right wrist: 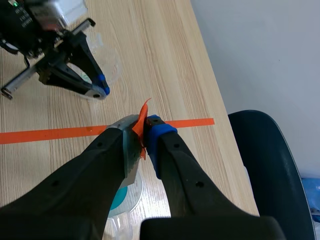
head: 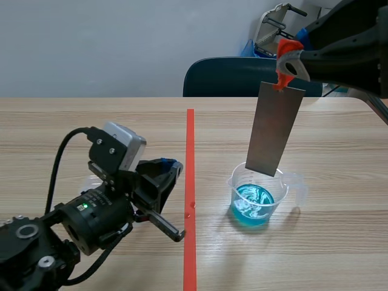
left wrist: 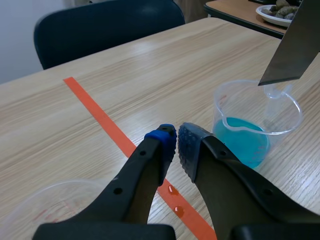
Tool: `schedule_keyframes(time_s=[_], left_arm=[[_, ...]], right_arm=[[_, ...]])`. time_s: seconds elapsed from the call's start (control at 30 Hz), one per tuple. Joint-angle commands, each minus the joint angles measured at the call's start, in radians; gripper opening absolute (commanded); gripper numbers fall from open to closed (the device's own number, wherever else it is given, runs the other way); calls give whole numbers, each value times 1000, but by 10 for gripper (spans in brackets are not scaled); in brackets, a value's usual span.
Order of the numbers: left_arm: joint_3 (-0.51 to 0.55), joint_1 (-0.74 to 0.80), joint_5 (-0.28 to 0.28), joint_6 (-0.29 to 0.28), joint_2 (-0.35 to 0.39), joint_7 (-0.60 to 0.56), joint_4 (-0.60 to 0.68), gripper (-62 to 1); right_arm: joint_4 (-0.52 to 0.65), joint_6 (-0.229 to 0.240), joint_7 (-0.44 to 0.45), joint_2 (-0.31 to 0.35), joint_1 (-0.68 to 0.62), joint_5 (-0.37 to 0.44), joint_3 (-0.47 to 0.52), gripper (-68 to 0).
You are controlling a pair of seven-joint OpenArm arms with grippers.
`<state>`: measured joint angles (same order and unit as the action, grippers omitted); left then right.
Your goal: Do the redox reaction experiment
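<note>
Steel-grey strip [head: 276, 128] is pinched at its orange tab [right wrist: 143, 116] by the right gripper [right wrist: 142, 129] and hangs below its fingers, above the blue-filled beaker [head: 282, 195]. Dipping is judged next, by a straight lowering. The left gripper [left wrist: 176, 142] is pressed together, empty.

Two clear beakers: one beaker of blue liquid [head: 259, 200] at 3 o'clock on the tabletop [head: 91, 121], one empty beaker [left wrist: 45, 206] at 9 o'clock. One grey metal strip [head: 276, 130]. Two tools: left tool [left wrist: 176, 145], right tool [right wrist: 145, 127]. One dark chair [head: 224, 77]. One orange tape line [head: 190, 139] bearing two droplets [left wrist: 173, 190].
</note>
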<state>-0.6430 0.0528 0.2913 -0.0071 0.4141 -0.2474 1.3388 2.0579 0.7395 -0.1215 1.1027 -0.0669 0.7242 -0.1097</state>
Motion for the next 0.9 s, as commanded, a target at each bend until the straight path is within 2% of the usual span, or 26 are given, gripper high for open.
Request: schedule_keyframes(time_s=[0.0, 0.37, 0.87], left_arm=[[-20, -28, 3, -6, -18, -16, -16, -556], [-140, -171, 4, -6, -107, -26, -167, -569], [-166, -189, 3, -6, -151, -51, -175, -569]], right_arm=[[-2, 6, 11, 2, 11, 13, 22, -667], [-2, 6, 11, 2, 11, 13, 22, -667], [-2, 6, 7, 2, 11, 13, 22, -667]])
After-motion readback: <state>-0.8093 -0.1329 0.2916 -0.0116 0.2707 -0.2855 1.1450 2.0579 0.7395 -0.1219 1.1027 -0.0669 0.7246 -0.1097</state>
